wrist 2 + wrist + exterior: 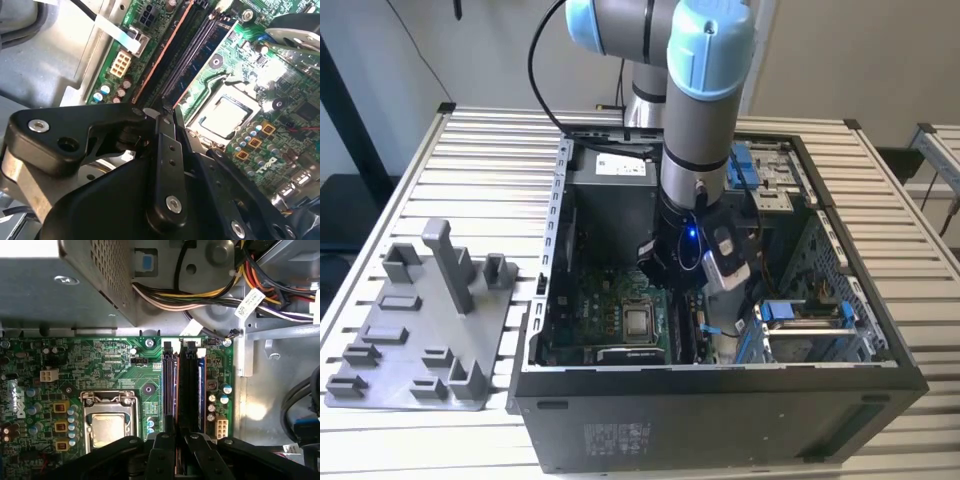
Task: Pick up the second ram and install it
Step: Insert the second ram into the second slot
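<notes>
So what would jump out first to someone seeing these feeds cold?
The arm reaching down into the open computer case, its gripper low over the long black memory slots on the green motherboard. Next, the bare metal processor beside those slots, and the grey plastic fixture on the table at the exterior view's left.

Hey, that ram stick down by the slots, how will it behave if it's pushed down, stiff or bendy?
The ram is a thin flat board seen edge-on, so probably stiff lengthwise, light, yet fragile under sideways force. It stands among the slots, likely guided. The gripper is right at it.
</notes>
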`<state>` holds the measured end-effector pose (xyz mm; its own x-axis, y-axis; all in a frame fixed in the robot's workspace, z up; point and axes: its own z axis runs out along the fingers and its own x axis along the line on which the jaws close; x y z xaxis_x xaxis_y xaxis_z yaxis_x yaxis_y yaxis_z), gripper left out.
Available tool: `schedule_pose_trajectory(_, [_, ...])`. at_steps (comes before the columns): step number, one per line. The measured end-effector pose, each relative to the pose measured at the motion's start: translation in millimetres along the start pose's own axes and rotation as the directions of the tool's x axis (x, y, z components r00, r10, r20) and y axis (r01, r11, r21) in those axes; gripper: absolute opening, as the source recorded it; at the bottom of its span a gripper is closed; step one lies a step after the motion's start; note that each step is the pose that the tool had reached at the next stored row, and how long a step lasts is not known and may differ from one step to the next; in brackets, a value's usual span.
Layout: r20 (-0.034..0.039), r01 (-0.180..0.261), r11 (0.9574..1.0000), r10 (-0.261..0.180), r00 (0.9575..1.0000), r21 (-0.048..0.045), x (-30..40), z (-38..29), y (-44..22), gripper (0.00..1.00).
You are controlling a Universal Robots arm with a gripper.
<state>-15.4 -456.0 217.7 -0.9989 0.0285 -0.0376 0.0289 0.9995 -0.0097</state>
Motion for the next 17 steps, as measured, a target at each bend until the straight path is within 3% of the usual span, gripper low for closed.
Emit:
schedule_pose_trajectory(7, [0.0002, 0.021, 0.9998, -0.021, 0.9998, -0.0006, -1.3, 0.3, 0.0, 0.14])
schedule_pose_trajectory(12, [0.0000, 0.021, 0.9998, -0.021, 0.9998, -0.0014, -1.2, 5.4, 0.0, 0.14])
schedule_pose_trajectory(17, [-0.0001, 0.021, 0.9998, -0.021, 0.9998, -0.0012, -1.2, 5.7, -0.1, 0.14])
